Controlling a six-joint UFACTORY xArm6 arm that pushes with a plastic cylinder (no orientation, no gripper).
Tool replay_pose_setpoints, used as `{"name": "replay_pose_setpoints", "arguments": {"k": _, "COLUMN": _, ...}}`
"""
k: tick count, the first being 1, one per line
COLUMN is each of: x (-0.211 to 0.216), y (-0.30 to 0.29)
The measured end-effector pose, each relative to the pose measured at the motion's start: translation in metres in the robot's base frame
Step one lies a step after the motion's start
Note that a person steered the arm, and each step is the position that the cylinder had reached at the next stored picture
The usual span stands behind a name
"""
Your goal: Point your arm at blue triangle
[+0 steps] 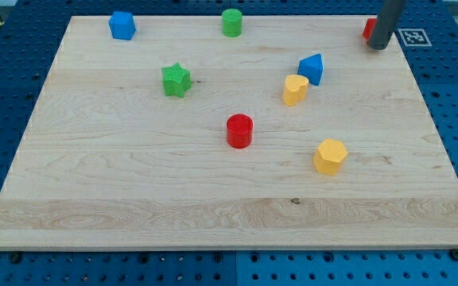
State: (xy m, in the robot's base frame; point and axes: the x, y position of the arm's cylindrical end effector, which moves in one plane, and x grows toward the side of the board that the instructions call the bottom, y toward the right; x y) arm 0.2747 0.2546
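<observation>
The blue triangle (pixel 312 68) lies on the wooden board (pixel 133 175) right of centre, toward the view's top. A yellow block (pixel 295 90) touches or nearly touches its lower left side. My tip (pixel 378 45) is at the view's top right corner of the board, well to the right of and above the blue triangle. A red block (pixel 369 28) sits just left of the rod, partly hidden behind it.
A blue block (pixel 122 25) sits at the top left, a green cylinder (pixel 231 22) at the top middle. A green star (pixel 176 80) lies left of centre, a red cylinder (pixel 239 130) at centre, a yellow hexagonal block (pixel 330 156) lower right.
</observation>
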Motion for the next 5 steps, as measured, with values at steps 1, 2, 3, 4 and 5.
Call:
{"name": "replay_pose_setpoints", "arguments": {"k": 1, "x": -0.005, "y": 0.000}}
{"name": "replay_pose_setpoints", "arguments": {"k": 2, "x": -0.011, "y": 0.000}}
{"name": "replay_pose_setpoints", "arguments": {"k": 3, "x": -0.012, "y": 0.000}}
{"name": "replay_pose_setpoints", "arguments": {"k": 4, "x": 0.022, "y": 0.000}}
{"name": "replay_pose_setpoints", "arguments": {"k": 5, "x": 0.058, "y": -0.002}}
